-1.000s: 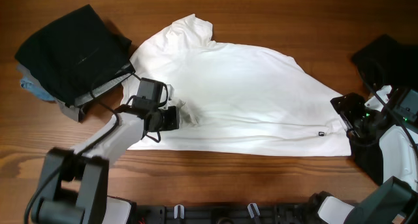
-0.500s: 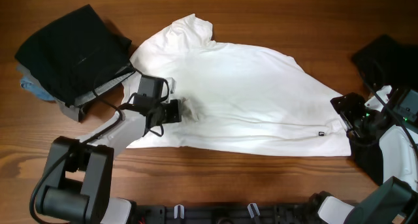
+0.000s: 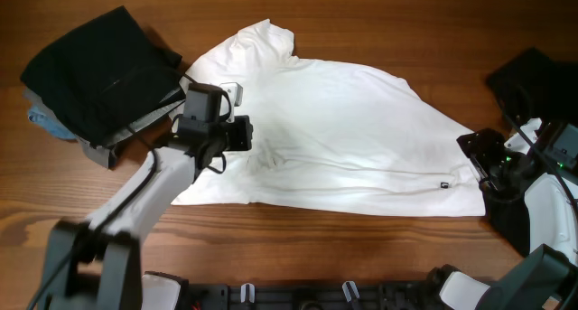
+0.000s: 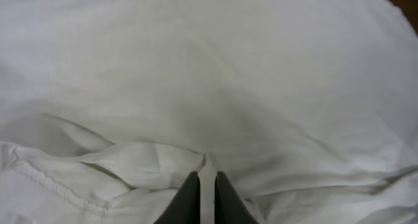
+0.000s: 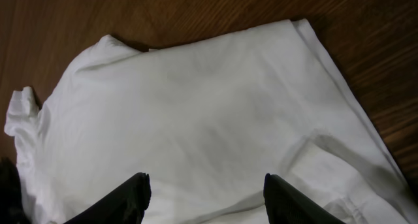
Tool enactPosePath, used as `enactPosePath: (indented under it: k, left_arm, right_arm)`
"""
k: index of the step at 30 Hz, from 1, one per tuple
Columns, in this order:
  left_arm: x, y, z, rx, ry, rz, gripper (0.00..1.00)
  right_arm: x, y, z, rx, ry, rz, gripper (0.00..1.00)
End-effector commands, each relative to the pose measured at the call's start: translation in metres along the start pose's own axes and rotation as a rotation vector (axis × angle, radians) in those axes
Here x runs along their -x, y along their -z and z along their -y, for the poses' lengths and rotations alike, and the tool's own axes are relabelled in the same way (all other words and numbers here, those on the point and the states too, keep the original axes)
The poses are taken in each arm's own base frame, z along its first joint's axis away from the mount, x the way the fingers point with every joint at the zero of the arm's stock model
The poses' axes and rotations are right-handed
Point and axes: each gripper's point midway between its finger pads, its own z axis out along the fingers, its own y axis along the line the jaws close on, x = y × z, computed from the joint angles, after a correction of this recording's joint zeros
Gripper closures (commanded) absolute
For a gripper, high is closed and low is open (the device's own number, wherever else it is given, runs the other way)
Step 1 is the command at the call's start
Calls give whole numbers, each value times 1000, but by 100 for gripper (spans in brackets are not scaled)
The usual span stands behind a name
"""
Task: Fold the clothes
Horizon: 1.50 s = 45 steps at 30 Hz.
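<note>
The wooden table [image 3: 379, 21] is carrying all items. The white T-shirt [image 3: 343, 129] is lying spread across the middle of the table, crumpled along its left edge, with one sleeve pointing toward the far side. A stack of folded clothes [image 3: 95, 70], black on top with grey and blue layers showing beneath, is sitting at the far left corner, just beside the shirt. A loose black garment [image 3: 533, 84] is lying at the right edge, partly under the right arm.

The left gripper [image 3: 246, 135] is moving above the left part of the shirt. In the left wrist view its fingers [image 4: 189, 199] are standing almost together, holding nothing, with a thin raised ridge of the white fabric beneath them. The right gripper [image 3: 481, 162] is hovering at the shirt's right edge, near the hem. In the right wrist view its fingers [image 5: 127, 199] are standing wide apart above the cloth, gripping nothing.

A small black hem tag [image 3: 444, 186] is showing near the shirt's front right corner.
</note>
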Motion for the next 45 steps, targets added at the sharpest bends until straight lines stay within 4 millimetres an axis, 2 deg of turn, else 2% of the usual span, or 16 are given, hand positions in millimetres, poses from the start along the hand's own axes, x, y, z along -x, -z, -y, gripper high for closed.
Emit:
enactPosePath:
  k: [1,5,7,10,12,19,26,29,32,35,39,42,45]
  left_arm:
    - [-16,20,2,18,25,-70,96]
    - [-65,16,-21,105,79,-244,96]
    - [-82,8,-31,132,91,-287,96]
    - [-98,-4,-46,175,96,-312,96]
    - [-100,-13,-50,172,93,-304,96]
    - [-86,-32,-57,183,74,-241,96]
    - [-38,-44,-44,118,36,-44,96]
    - [-6,-43,-31,66,16,74,96]
    - [28,-34,-2,-51,-22,162,96]
    - [47,-24,15,-106,-39,183,96]
    - [46,-9,10,-41,-16,120,94]
    - [30,6,-4,25,27,46,95]
    - [10,19,-27,135,73,-25,96]
  right_arm:
    - [4,3,-2,1,28,15,40]
    - [4,3,-2,1,28,16,40]
    - [4,3,-2,1,28,16,40]
    - [4,3,-2,1,28,15,40]
    - [4,3,-2,1,27,15,40]
    - [4,3,-2,1,28,15,40]
    - [4,3,-2,1,27,15,40]
    - [4,3,-2,1,27,15,40]
    - [4,3,-2,2,27,15,40]
    - [4,3,-2,2,26,15,40]
    - [3,3,-2,1,25,12,40]
    - [3,3,-2,1,25,12,40]
    - [3,3,-2,1,25,12,40]
